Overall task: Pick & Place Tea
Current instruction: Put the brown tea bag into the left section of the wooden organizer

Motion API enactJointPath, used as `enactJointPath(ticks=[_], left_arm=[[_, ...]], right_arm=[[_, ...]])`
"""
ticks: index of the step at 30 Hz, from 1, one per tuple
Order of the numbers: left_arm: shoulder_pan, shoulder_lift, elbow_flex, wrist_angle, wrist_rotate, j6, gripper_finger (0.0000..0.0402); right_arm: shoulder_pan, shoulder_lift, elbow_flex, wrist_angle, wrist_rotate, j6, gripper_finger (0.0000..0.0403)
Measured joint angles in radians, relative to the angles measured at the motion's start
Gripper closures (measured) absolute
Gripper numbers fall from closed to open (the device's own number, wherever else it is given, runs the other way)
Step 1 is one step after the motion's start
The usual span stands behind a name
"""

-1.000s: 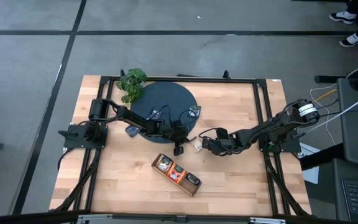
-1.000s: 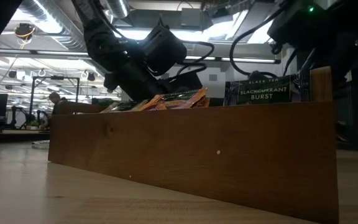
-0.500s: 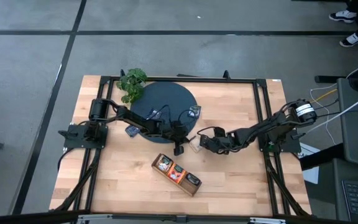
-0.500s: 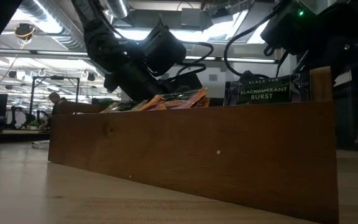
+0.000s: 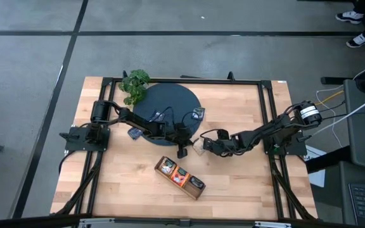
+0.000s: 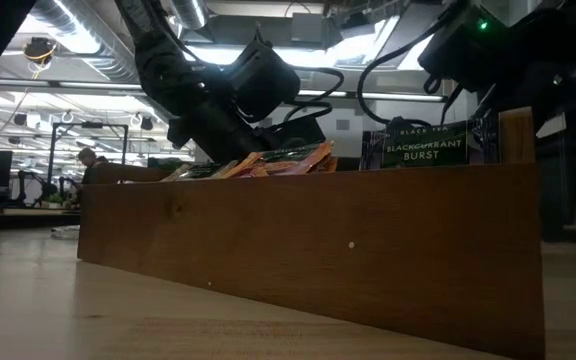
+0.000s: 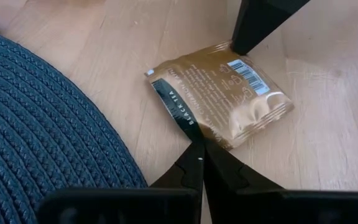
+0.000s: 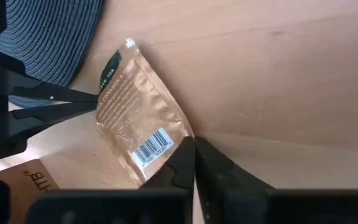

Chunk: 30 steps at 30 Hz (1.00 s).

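beige-gold and flat, the tea sachet [image 7: 219, 93] lies barcode up on the wooden table [image 5: 246, 183], just off the dark round mat [image 5: 170, 104] at about its 5 o'clock edge. the left gripper [image 7: 199, 148] is closed, its fingertips touching the sachet's dark-striped edge. the right gripper [image 8: 191, 148] meets the opposite edge by the barcode, fingers pressed together; whether it pinches the foil cannot be told. at the table's 6 o'clock, the wooden tray [image 5: 180, 177] holds more sachets.
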Motion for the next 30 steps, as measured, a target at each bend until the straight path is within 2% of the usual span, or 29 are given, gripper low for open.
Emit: enactJointPath(ticks=[7,17,21,26,30], left_arm=[[0.004,-0.021,0.002,-0.023,-0.006,0.002,0.0399],[0.067,-0.242,-0.004,-0.321,0.023,0.039,0.0393],[0.104,-0.330,-0.004,-0.398,0.117,0.007,0.0394],[0.181,-0.428,-0.002,-0.439,0.250,-0.140,0.0386],[0.231,-0.470,-0.002,-0.468,0.295,-0.262,0.0379]], right_arm=[[0.012,0.000,0.000,-0.001,0.010,-0.007,0.0397],[0.027,0.000,0.000,0.003,0.016,-0.031,0.0400],[0.027,-0.021,0.010,0.014,0.007,-0.111,0.0401],[0.028,-0.088,0.044,-0.028,0.034,-0.281,0.0401],[0.028,-0.136,0.097,-0.078,0.036,-0.466,0.0401]])
